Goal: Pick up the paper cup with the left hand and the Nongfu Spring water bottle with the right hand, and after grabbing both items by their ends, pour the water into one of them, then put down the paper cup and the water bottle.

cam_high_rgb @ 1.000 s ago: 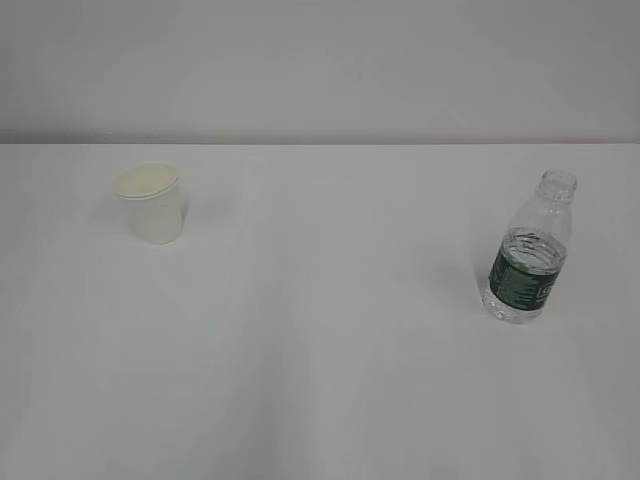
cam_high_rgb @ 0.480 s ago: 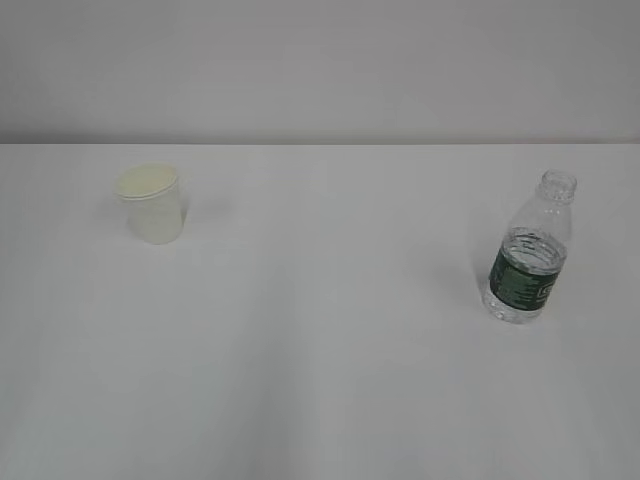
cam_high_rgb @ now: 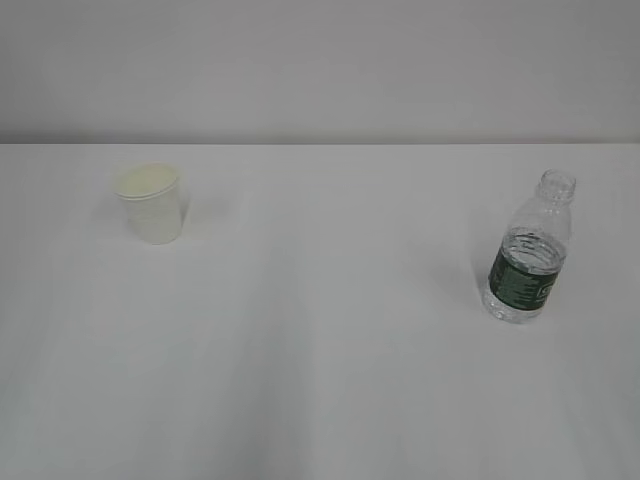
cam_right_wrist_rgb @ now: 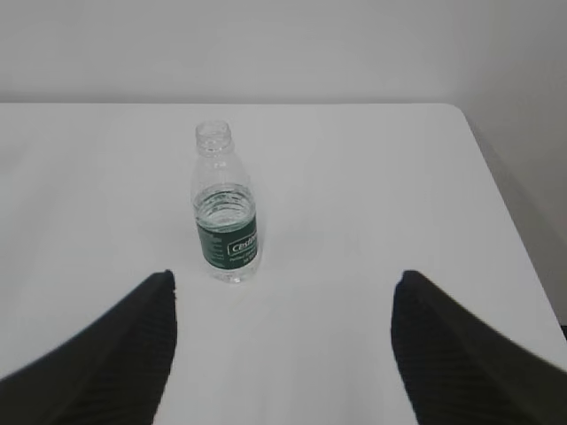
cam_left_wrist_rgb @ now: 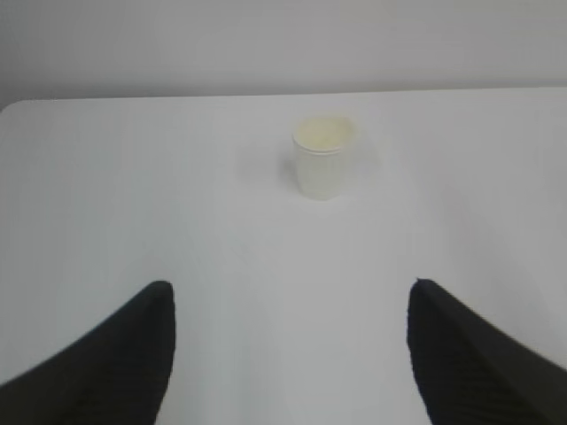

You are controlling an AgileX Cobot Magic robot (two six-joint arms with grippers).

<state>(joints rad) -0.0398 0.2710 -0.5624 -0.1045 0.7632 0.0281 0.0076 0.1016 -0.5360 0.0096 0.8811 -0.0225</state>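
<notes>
My left claw (cam_left_wrist_rgb: 288,354) spread, empty, well short of paper cup (cam_high_rgb: 150,204) | cup upright, far-left on white bench (cam_high_rgb: 320,350) | water bottle (cam_high_rgb: 528,258) upright, uncapped, part full, right side, well apart from cup | my right claw (cam_right_wrist_rgb: 283,350) spread, empty, short of bottle
</notes>
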